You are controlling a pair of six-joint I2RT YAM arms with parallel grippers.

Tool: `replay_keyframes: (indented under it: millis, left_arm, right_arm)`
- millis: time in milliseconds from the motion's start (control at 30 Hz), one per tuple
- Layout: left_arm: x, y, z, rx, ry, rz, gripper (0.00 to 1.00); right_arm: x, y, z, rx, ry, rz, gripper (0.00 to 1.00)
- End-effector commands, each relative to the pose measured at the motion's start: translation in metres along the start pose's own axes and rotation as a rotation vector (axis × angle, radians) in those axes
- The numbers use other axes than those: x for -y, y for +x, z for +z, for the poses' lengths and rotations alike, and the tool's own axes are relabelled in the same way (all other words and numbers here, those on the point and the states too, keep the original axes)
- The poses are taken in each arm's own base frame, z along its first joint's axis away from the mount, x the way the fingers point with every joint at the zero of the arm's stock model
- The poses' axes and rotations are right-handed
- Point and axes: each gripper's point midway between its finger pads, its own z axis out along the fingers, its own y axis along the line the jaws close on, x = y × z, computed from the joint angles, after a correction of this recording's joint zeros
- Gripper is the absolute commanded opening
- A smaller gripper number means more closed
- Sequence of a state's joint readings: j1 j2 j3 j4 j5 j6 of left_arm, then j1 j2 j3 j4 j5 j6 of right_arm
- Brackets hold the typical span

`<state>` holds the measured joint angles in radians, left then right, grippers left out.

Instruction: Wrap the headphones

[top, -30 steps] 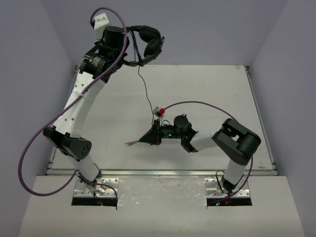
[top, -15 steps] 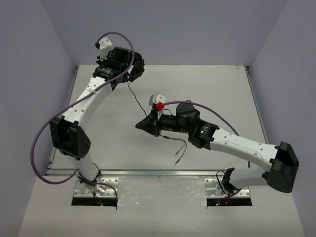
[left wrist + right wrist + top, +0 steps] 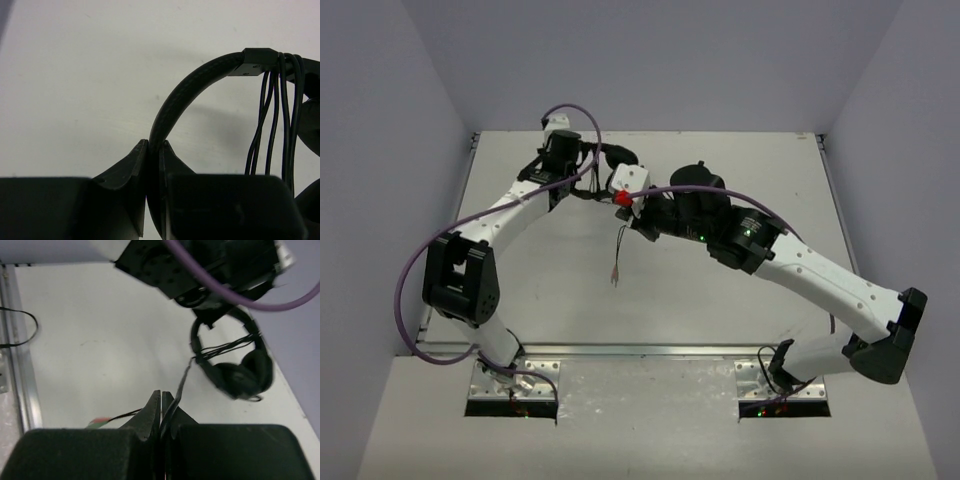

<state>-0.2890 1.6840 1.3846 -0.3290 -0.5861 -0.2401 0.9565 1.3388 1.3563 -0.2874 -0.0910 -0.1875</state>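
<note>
**A:** Where were the headphones (image 3: 234,379)?

**B:** At the far left of the table (image 3: 760,170), under the left gripper (image 3: 154,146). Its jaws were clenched on the headband (image 3: 182,102).

**A:** Lifted clear of the table?

**B:** I couldn't tell whether the earcups (image 3: 260,365) touched it.

**A:** And the cable (image 3: 272,127)?

**B:** Several strands ran over the headband near one end. From there it led to the right gripper (image 3: 161,396), which pinched it between closed jaws, just beside the left one.

**A:** The loose end?

**B:** Past that grip it dropped toward the middle of the table, with the plugs (image 3: 616,277) at its tip.
</note>
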Motion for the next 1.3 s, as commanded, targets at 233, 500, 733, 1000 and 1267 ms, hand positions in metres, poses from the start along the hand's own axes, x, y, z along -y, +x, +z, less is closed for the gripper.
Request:
replay_keyframes:
  millis: [233, 500, 733, 1000, 1267]
  left_arm:
    - [0.113, 0.036, -0.046, 0.140, 0.594, 0.314, 0.00]
    - [0.128, 0.062, -0.114, 0.228, 0.822, 0.536, 0.00]
    - [0.130, 0.072, -0.168, 0.212, 0.896, 0.682, 0.00]
    - [0.079, -0.019, -0.227, 0.415, 0.798, 0.441, 0.00]
    - [0.070, -0.040, -0.275, 0.389, 0.925, 0.304, 0.00]
  right_arm:
    - [0.121, -0.005, -0.038, -0.213, 0.354, -0.405, 0.01]
    - [0.234, 0.014, -0.104, -0.300, 0.751, -0.437, 0.01]
    - [0.262, 0.056, -0.101, -0.350, 0.813, -0.329, 0.01]
    - [0.276, 0.111, -0.111, -0.262, 0.792, -0.008, 0.01]
    - [0.255, 0.122, -0.076, -0.137, 0.651, 0.181, 0.01]
